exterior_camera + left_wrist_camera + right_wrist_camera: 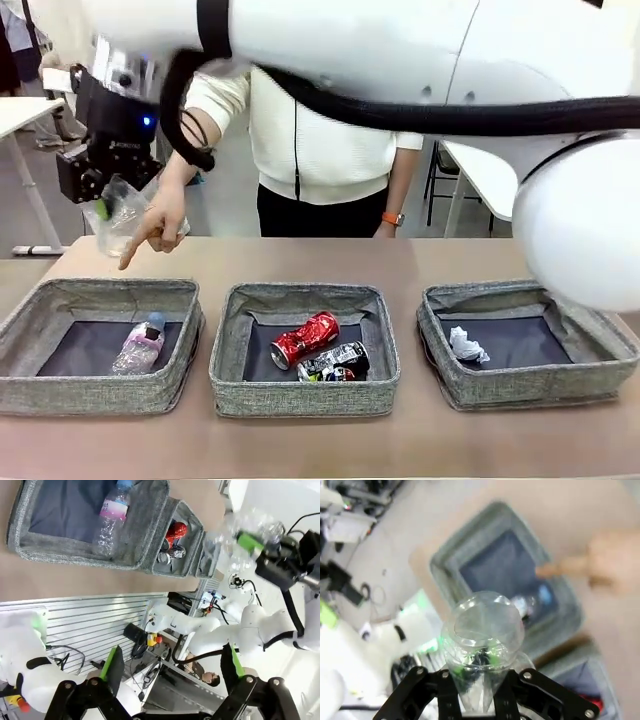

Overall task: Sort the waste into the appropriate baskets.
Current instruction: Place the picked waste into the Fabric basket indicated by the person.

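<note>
The right gripper [108,205] — black with green pads, reaching across to the picture's left in the front view — is pinched on a crumpled clear plastic bottle [122,222], held in the air above the far edge of the table. In its own wrist view the bottle [482,650] stands between the fingers with its wide end pointing out past the fingertips. Below this gripper lies the left of three shallow grey woven fabric baskets [60,385], with a clear plastic bottle [140,345] lying on its dark bottom. Just beside the gripper, a person's hand [160,220] points a finger down toward that basket.

Farther off to the gripper's side, the middle basket [300,395] holds a crushed red can [305,338] and a crushed black-and-silver printed can [335,362] touching it; the farthest basket [520,385] holds a crumpled white paper wad [467,346].

The left gripper [172,667] hangs with its fingers spread wide and nothing between them — well apart from the baskets.
</note>
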Tool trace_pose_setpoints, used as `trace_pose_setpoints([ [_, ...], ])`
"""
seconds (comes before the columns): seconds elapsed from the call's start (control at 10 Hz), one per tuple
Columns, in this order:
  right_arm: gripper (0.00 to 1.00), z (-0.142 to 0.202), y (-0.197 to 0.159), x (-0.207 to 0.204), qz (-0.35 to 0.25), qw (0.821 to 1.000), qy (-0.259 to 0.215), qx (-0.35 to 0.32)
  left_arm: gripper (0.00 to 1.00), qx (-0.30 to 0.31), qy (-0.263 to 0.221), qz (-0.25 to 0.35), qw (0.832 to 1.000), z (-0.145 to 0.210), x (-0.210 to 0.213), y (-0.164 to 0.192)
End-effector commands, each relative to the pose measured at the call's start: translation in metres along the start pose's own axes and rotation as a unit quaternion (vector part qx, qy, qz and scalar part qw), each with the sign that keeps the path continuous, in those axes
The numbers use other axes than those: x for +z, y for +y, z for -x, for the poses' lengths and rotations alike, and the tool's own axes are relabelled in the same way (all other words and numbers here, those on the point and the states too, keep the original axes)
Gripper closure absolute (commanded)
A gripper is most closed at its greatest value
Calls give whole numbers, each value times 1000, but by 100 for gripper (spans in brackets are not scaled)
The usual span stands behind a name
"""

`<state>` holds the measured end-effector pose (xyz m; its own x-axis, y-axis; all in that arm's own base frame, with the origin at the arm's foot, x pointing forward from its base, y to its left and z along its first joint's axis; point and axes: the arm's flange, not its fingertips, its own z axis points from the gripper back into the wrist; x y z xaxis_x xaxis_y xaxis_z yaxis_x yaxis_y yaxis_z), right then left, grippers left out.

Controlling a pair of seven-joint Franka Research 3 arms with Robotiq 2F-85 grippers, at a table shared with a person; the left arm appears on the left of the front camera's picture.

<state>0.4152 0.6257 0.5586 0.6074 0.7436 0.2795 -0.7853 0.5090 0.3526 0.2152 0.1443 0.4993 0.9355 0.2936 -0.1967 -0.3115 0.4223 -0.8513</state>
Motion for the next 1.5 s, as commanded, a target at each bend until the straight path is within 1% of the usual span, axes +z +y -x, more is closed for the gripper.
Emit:
trace_pose_setpoints([
  [0.0,96,47,-11,-26,-84,993,-66,49,0,0,-11,6,1000,1,1,1],
  [0.2,96,51,-17,-26,-94,991,-68,61,0,0,-11,6,1000,1,1,1],
  [0.4,96,53,-17,-29,-73,994,-58,58,0,0,-11,6,1000,1,1,1],
  [0.5,73,52,-17,-29,-76,994,-57,60,0,0,-11,6,1000,1,1,1],
  [0.6,38,52,-16,-30,-73,993,-55,75,0,0,-11,6,1000,1,1,1],
  [0.7,15,51,-15,-30,-72,993,-53,76,0,0,-11,6,1000,1,1,1],
  [0.8,0,51,-17,-31,-83,992,-54,76,0,0,-11,6,1000,1,1,1],
  [1.0,0,52,-18,-31,-90,992,-55,76,0,0,-11,6,1000,1,1,1],
  [1.1,4,52,-18,-31,-92,991,-55,76,0,0,-11,6,1000,1,1,1],
  [1.2,0,52,-19,-31,-96,991,-53,76,0,0,-11,6,1000,1,1,1],
  [1.4,0,51,-20,-32,-104,991,-45,76,0,0,-11,6,1000,1,1,1],
])
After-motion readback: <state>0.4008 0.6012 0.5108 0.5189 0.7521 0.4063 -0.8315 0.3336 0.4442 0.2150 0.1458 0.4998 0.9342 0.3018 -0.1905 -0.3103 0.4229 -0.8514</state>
